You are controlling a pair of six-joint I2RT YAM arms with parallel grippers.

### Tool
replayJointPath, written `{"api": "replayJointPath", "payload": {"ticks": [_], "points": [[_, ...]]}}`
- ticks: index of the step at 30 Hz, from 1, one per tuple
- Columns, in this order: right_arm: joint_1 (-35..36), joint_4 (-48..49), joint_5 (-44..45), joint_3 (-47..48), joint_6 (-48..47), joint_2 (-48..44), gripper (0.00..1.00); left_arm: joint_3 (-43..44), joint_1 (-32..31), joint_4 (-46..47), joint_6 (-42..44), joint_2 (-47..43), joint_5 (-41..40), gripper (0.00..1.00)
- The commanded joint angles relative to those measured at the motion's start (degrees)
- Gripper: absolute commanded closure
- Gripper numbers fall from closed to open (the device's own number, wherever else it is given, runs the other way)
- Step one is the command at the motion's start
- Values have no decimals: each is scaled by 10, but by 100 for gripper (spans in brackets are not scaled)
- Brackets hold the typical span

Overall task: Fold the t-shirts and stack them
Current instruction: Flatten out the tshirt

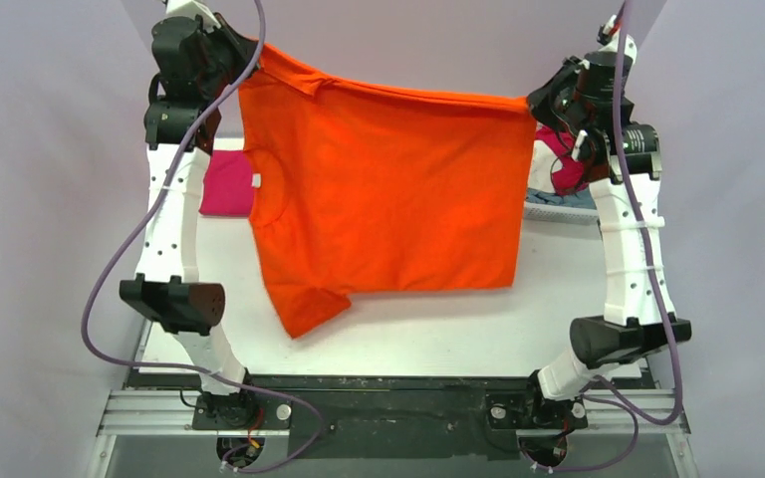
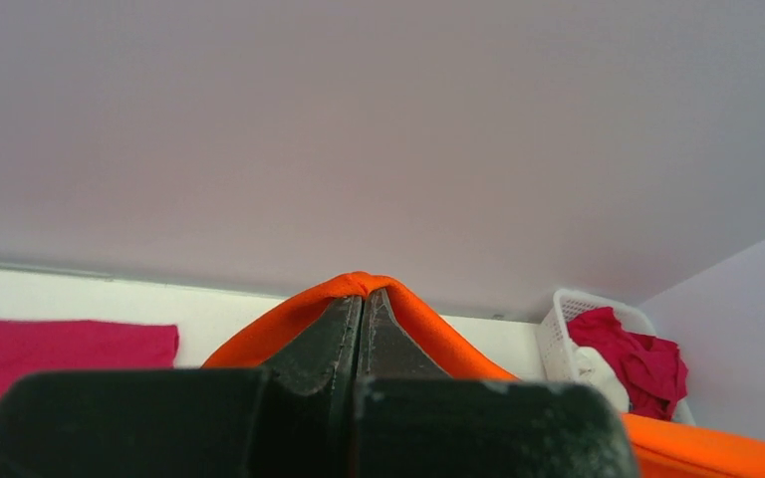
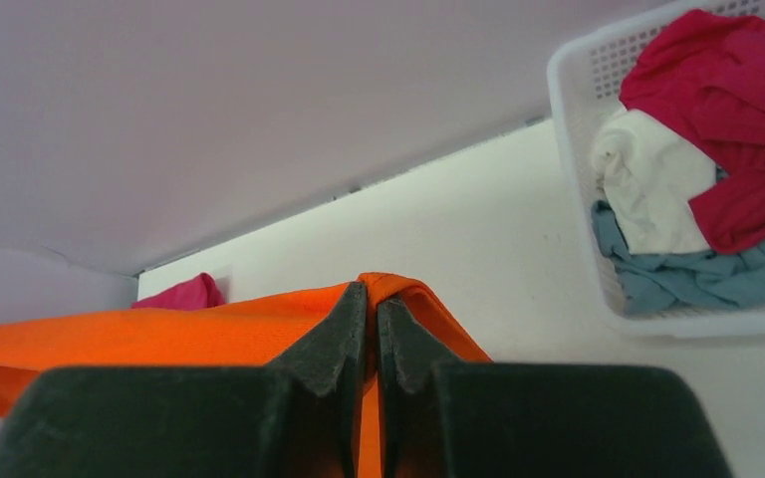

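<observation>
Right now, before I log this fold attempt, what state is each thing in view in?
orange t-shirt: unfolded, hanging spread between both hands
left hand: shut on the orange t-shirt
right hand: shut on the orange t-shirt
magenta-pink t-shirt: lying flat on the table, partly hidden
basket: upright, holding shirts
crimson t-shirt: crumpled, in the basket
white t-shirt: crumpled, in the basket
grey-blue t-shirt: crumpled, in the basket

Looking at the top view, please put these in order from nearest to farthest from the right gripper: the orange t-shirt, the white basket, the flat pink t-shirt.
1. The orange t-shirt: one corner is clamped in the right gripper.
2. The white basket: at the right side of the table, just below that gripper.
3. The pink t-shirt: far across, lying at the left side.
</observation>
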Motion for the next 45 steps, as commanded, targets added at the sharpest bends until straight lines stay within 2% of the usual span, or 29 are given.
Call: {"api": "replayJointPath", "payload": {"ticks": [1,5,9,13,14,15,16,17,18,20,21,23,25,30,36,45], "points": [[-11,62,-19,104,-5,13,100,173,19,29,-38,26,118,100],[-28,72,-24,108,3,14,100,183,32,38,-50,28,137,100],[-39,82,-49,20,-6,-20,100,65,36,57,-31,-31,136,100],[-42,94,-58,-108,-37,-74,100,-151,35,105,-14,-131,167,100],[-42,97,-62,-157,-43,-92,100,-241,34,132,-17,-172,171,100],[-42,101,-73,-180,-50,-99,100,-293,32,145,-24,-193,172,100],[-42,101,-82,-227,-54,-112,100,-390,30,173,-30,-237,170,100],[-42,103,-100,-251,-61,-118,100,-441,29,185,-43,-276,162,100],[-42,105,-107,-303,-62,-126,100,-536,27,205,-49,-293,158,100],[-41,112,-120,-376,-63,-135,100,-651,23,215,-72,-334,136,100],[-41,118,-117,-400,-61,-137,100,-680,22,216,-91,-352,121,100],[-42,122,-98,-461,-49,-140,100,-793,19,221,-114,-366,111,100],[-41,128,-87,-517,-39,-142,100,-853,14,225,-137,-368,112,100],[-41,128,-60,-614,-10,-132,100,-928,-14,204,-162,-355,122,100],[-41,103,-68,-678,23,-107,100,-971,-67,108,-195,-363,46,100],[-41,38,-18,-737,42,-114,99,-1014,-112,-46,-271,-464,-27,100]]}}
